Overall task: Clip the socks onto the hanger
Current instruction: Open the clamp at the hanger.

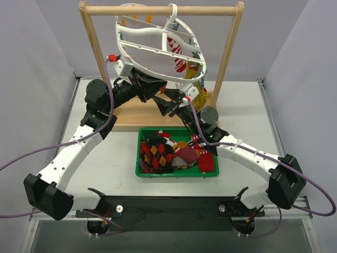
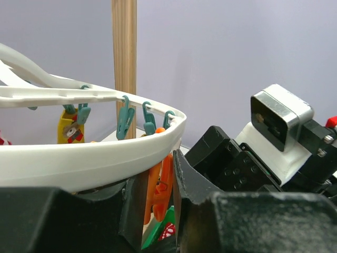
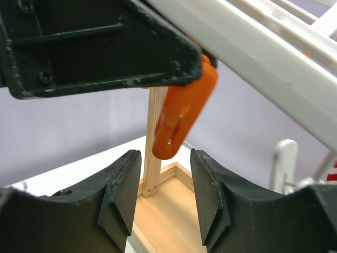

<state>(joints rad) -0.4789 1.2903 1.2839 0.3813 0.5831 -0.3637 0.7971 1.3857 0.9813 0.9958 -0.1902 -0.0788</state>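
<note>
1. While our left gripper is clamped on the orange clip, which dangles from the hanger rim just above those fingers, our right gripper is parted and empty, with the clip's lower end just above its gap.
2. Most socks lie in the bin, well below both sets of fingers; two hang on the hanger beyond them.
3. We judge the clip is being readied, with no sock brought yet.
4. To do it well, we should squeeze the clip's handles squarely and hold the rim steady. The right fingers should feed a cuff deep into the mouth from below. Only then should the left let go.
</note>
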